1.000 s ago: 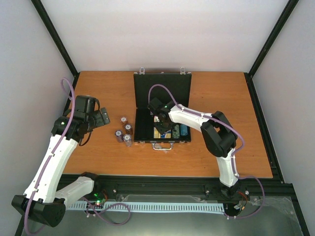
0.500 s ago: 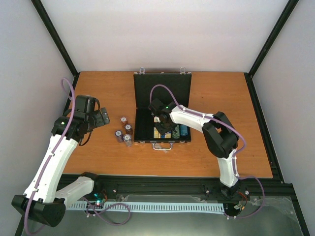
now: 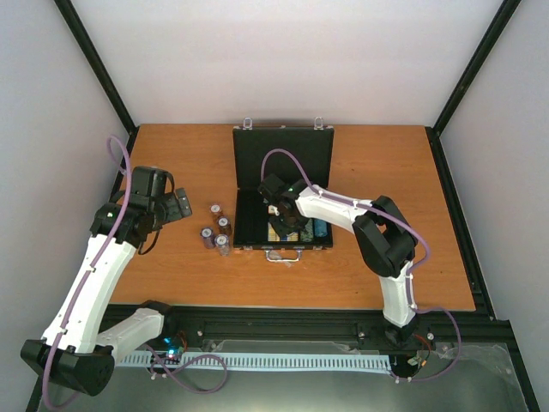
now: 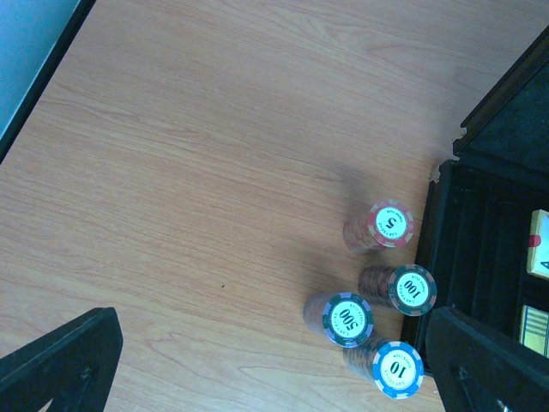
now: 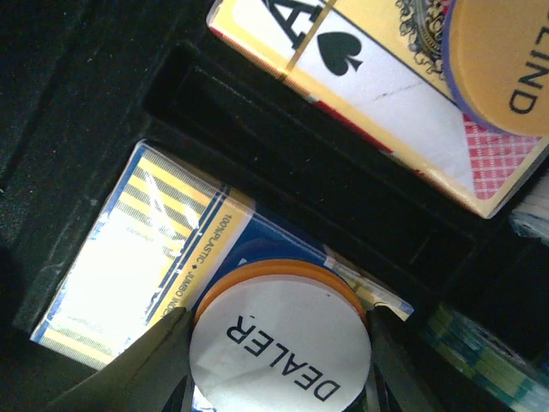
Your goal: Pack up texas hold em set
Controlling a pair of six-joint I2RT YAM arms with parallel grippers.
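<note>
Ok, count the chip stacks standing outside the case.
4, clustered on the table just left of the case: the 5 stack farthest back, then the 100 stack, the 500 stack and, nearest the arm bases, the 10 stack. Others may be hidden inside the case.

The top camera looks down from behind over the whole bench (image 3: 386, 172). The left wrist camera faces down on the chip stacks (image 4: 347, 319) beside the case (image 4: 485, 215), both also in the top view. The right wrist camera peers closely inside that case.
</note>
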